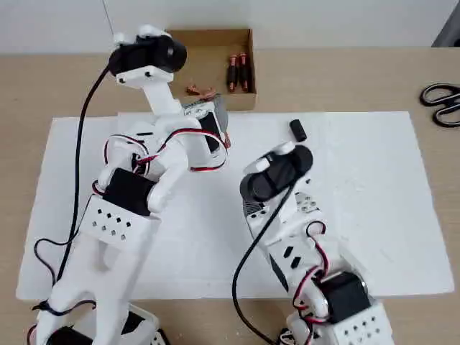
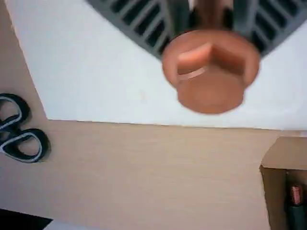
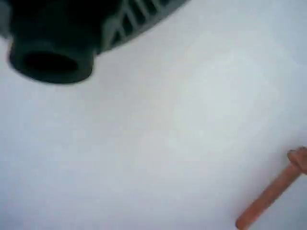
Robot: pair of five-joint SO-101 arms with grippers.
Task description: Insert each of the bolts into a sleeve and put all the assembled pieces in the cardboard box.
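Observation:
My left gripper (image 1: 213,131) hovers over the white foam sheet just in front of the cardboard box (image 1: 248,43). It is shut on a copper bolt (image 2: 210,72), whose head faces the left wrist camera. My right gripper (image 3: 72,19) is shut on a black sleeve (image 3: 48,58) with its open end showing. A loose copper bolt (image 3: 271,194) lies on the foam a short way from that sleeve. Another black sleeve (image 1: 297,130) lies on the foam beyond the right arm. Two assembled pieces (image 1: 238,72) lie in the box.
The white foam sheet (image 1: 374,187) covers most of the wooden table. Black-handled scissors (image 1: 442,100) lie at the table's far right, off the foam. The right arm's motor block (image 1: 277,176) hides its gripper from above.

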